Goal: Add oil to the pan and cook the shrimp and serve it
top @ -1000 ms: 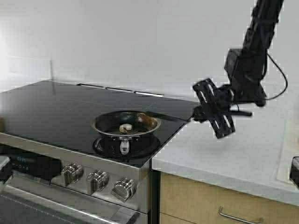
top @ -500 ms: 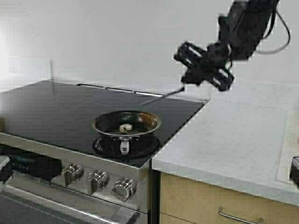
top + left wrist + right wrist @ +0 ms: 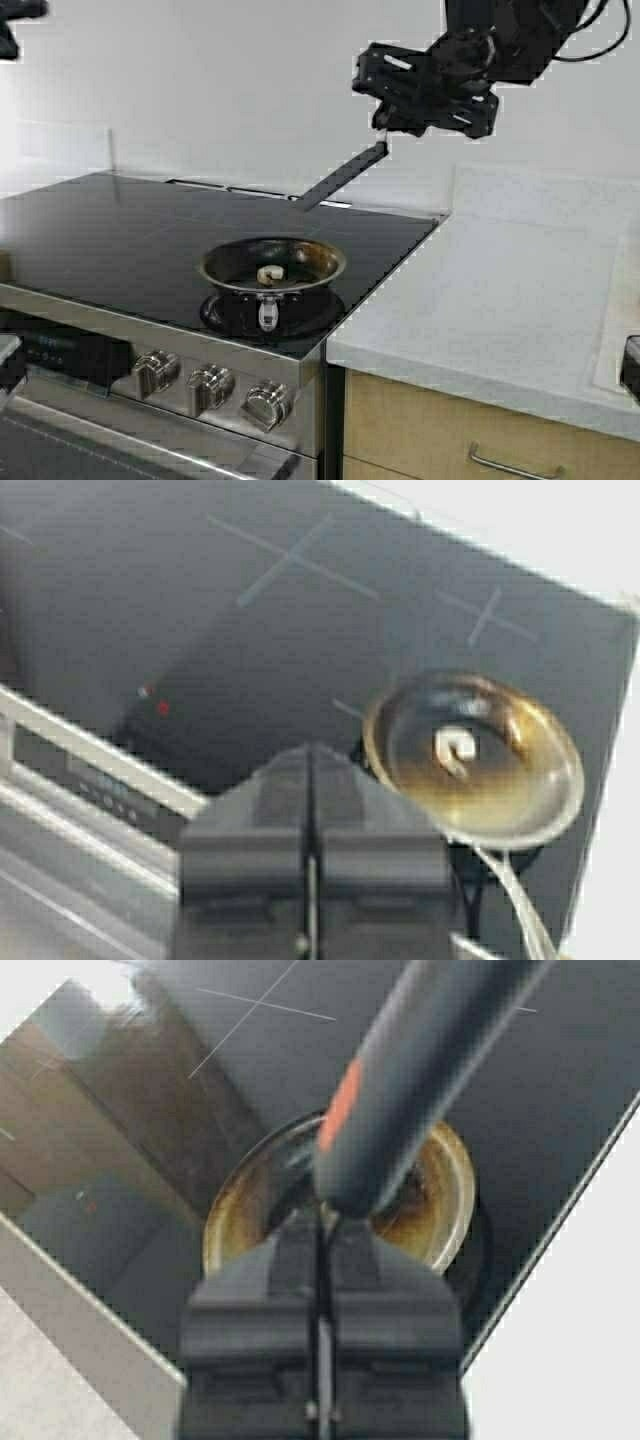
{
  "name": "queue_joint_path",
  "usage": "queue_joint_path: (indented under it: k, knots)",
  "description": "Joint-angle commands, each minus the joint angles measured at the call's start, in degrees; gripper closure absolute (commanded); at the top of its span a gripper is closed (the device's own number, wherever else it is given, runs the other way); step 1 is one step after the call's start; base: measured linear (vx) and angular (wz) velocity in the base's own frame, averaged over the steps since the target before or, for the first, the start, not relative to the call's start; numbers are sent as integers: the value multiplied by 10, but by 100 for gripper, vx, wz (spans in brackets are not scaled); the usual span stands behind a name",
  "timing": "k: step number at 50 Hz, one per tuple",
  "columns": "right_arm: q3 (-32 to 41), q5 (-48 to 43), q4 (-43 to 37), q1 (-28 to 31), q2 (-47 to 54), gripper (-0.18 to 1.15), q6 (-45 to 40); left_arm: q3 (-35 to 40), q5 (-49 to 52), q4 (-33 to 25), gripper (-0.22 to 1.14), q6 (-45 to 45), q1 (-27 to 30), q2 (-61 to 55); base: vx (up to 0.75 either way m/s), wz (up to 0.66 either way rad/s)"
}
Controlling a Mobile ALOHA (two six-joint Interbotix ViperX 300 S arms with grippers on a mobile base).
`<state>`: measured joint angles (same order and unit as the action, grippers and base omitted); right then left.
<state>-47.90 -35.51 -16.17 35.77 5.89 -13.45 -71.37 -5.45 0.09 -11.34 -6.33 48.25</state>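
The pan (image 3: 325, 262) sits on the front right burner of the black cooktop. The shrimp (image 3: 269, 274) lies curled in its middle. My right gripper (image 3: 385, 125) is high above the back of the stove, shut on a black spatula (image 3: 340, 178) that hangs down to the left, clear of the pan. In the right wrist view the gripper (image 3: 322, 1215) grips the spatula handle (image 3: 410, 1060) with the pan (image 3: 445, 1220) far below. My left gripper (image 3: 311, 752) is shut and empty, high over the stove's left; it sees the pan (image 3: 545, 810) and the shrimp (image 3: 455, 748). The oil is out of view.
The cooktop (image 3: 120, 230) stretches left and back of the pan. Steel knobs (image 3: 205, 385) line the stove front. A white counter (image 3: 500, 300) lies to the right, with a drawer below. A dark object (image 3: 630, 368) shows at the right edge.
My right arm has lifted the spatula from counter level beside the pan, up and to the left, to high above the back of the stove. The pan and the shrimp have not moved.
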Motion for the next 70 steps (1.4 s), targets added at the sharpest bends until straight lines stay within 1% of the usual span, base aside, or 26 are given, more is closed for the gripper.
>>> queue_joint_path:
  k: [1, 3, 6, 9, 10, 11, 12, 14, 16, 21, 27, 32, 38, 44, 48, 53, 59, 65, 70]
  knots:
    - [-12, -13, -4, 5, -23, 89, 5, 22, -3, 2, 71, 0, -4, -33, 0, 0]
    - [-20, -13, -1, 8, -26, 89, 5, 24, -3, 2, 60, 0, -4, -39, 0, 0]
    - [-29, -13, 0, 11, -33, 89, 5, 24, -4, 2, 40, 0, -4, -46, 0, 0]
    - [-34, -13, 0, 11, -38, 89, 5, 23, -5, 2, 17, -1, -4, -54, 0, 0]
    - [-35, -13, 0, 12, -40, 89, 5, 23, -7, 2, 6, -3, -4, -59, 0, 0]
    - [-37, -13, 0, 12, -41, 89, 5, 22, -8, 2, 2, -4, -4, -60, 0, 0]
    - [-38, -13, 0, 12, -43, 89, 5, 21, -10, 1, -8, -5, -6, -67, 0, 0]
    - [-40, -13, 1, 12, -47, 89, 5, 21, -11, 0, -16, -7, -11, -76, 0, 0]
    - [-40, -13, 1, 11, -50, 89, 5, 22, -13, 0, -16, -8, -20, -85, 0, 0]
    - [-41, -12, 1, 12, -58, 89, 7, 21, -23, -2, -10, -17, -45, -116, 0, 0]
    - [-40, -12, 0, 11, -61, 89, 8, 19, -51, -15, -11, -45, -70, -173, 0, 0]
    - [-35, -17, -10, 11, -58, 89, 7, 19, -108, -25, -11, -77, -82, -231, 0, 0]
    - [-29, -33, -44, 11, -52, 89, 7, 25, -185, -25, -11, -108, -91, -313, 0, 0]
    - [-28, -52, -62, 11, -46, 89, 7, 37, -254, -20, -11, -124, -105, -410, 0, 0]
    - [-26, -58, -72, 11, -40, 89, 7, 58, -304, -13, -11, -136, -119, -490, 0, 0]
    - [-26, -66, -91, 11, -36, 89, 7, 89, -350, 4, -11, -161, -137, -571, 0, 0]
    - [-29, -76, -106, 11, -33, 89, 7, 124, -407, 28, -11, -213, -150, -649, 0, 0]
    - [-29, -82, -117, 11, -30, 89, 7, 155, -475, 86, -11, -279, -151, -708, 0, 0]
    - [-29, -88, -127, 11, -26, 89, 6, 190, -506, 135, -11, -341, -151, -756, 0, 0]
